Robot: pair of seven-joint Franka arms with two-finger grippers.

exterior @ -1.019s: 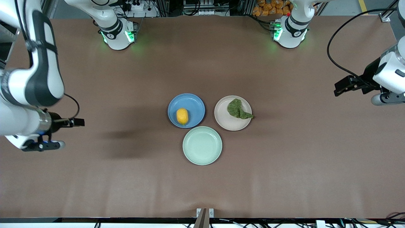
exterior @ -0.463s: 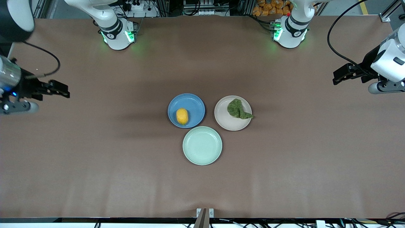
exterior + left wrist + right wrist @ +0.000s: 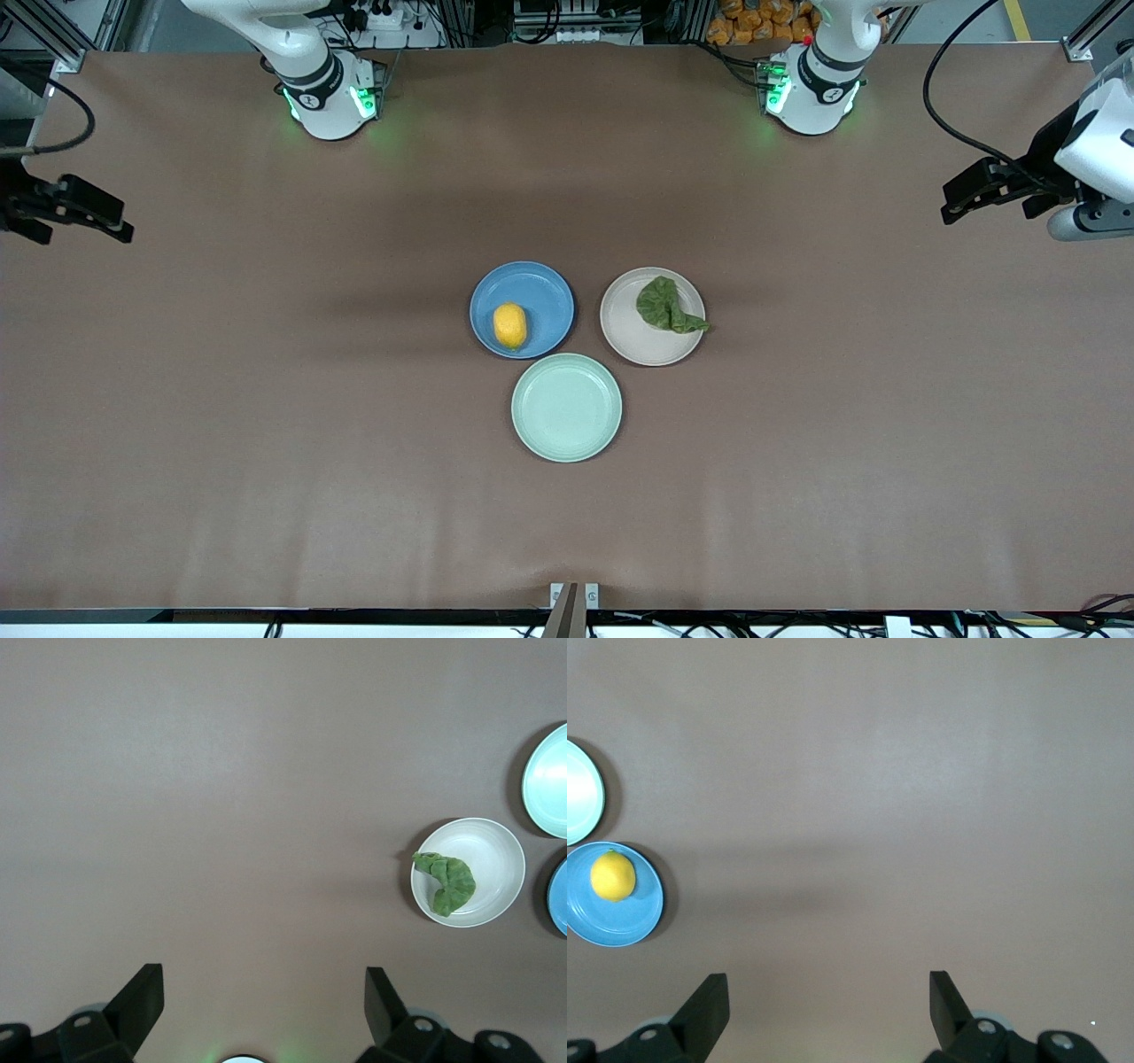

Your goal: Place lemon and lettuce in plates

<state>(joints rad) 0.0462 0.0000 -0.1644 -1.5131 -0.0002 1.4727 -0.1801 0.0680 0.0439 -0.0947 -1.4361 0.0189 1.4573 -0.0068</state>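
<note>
My lemon sits in the blue plate at frame centre, firm and rollable: pinch its middle. My lettuce drapes the beige plate, limp. Left gripper and right gripper hang spread, empty, at the edges.

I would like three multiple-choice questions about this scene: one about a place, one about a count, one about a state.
1. The lemon lies in:
A. the blue plate
B. the beige-pink plate
C. the mint-green plate

2. How many plates hold food?
A. one
B. two
C. three

3. The left gripper is:
A. shut on the lettuce
B. shut, holding nothing
C. open, holding nothing

Answers:
1 A, yellow fruit on blue.
2 B, the mint-green plate holds nothing.
3 C, its fingers stand wide apart over bare table.
</note>
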